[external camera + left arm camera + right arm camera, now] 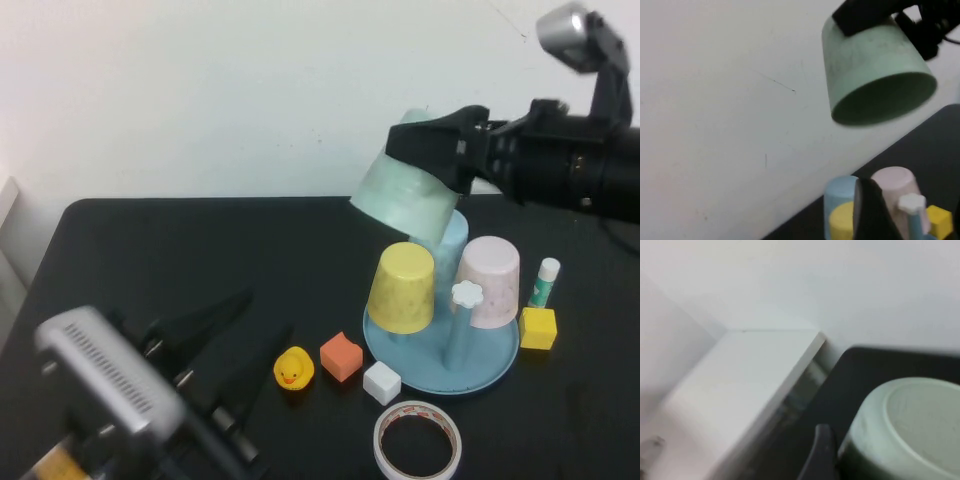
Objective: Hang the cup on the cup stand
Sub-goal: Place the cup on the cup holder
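Yellow cup (pixel 402 287), pink cup (pixel 489 281) crowd the cup stand (pixel 440 375).

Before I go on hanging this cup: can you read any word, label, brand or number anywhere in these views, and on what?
None can be read.
Glue stick: a green label, too small to read.
Tape roll: reddish marks on the rim, blurred.
The right gripper holds the cup, unmarked, above the cup stand; the left gripper is raised.

Four cups: mint cup (pixel 405 200), yellow cup (pixel 403 288), pink cup (pixel 489 281), light blue cup (pixel 452 240). One cup stand (pixel 488 372). Two grippers: left gripper (pixel 215 345), right gripper (pixel 432 152). Three blocks: orange (pixel 341 356), white (pixel 381 383), yellow (pixel 537 328). One duck (pixel 293 369), one tape roll (pixel 418 441), one glue stick (pixel 544 282).
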`<state>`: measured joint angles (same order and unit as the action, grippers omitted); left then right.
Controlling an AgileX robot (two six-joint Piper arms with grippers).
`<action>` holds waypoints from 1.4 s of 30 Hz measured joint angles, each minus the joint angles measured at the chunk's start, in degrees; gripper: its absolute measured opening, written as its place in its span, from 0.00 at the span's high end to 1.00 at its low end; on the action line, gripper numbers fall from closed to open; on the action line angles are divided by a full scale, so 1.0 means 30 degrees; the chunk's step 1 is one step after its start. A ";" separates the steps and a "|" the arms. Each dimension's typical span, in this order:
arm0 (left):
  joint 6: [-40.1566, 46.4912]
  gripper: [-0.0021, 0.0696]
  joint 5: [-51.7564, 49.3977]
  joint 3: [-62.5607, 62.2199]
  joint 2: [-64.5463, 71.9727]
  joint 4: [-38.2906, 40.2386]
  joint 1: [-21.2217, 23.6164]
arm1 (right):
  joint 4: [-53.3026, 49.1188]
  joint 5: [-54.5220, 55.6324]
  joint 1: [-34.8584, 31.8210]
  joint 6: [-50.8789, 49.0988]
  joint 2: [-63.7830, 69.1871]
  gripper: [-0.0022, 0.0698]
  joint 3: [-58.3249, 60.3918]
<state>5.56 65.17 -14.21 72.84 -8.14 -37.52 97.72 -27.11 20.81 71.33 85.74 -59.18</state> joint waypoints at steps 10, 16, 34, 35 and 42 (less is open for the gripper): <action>-0.4100 0.81 0.0069 0.4623 -0.3155 0.0337 0.0000 | -0.6640 -0.0529 -0.0083 0.8448 -0.1029 0.15 0.0471; -0.6486 0.95 -0.0032 0.5042 -0.3228 0.0383 0.0000 | -0.8459 0.2940 -0.0083 0.6736 -0.0214 0.15 0.1955; -0.6957 0.97 -0.0032 0.5042 -0.3228 0.0429 0.0000 | -0.6325 0.6462 -0.0083 0.6491 0.0827 0.15 0.2268; -0.6957 0.97 -0.0032 0.5042 -0.3228 0.0429 0.0000 | -0.5975 0.6462 -0.0083 0.6651 0.1046 0.15 0.2268; -0.6957 0.97 -0.0032 0.5042 -0.3228 0.0429 0.0000 | -0.2398 0.6382 -0.0083 0.9308 0.2014 0.15 0.2268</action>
<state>-15.31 65.07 0.91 63.16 -6.85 -37.52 90.53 -7.97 20.57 99.25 91.78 -52.38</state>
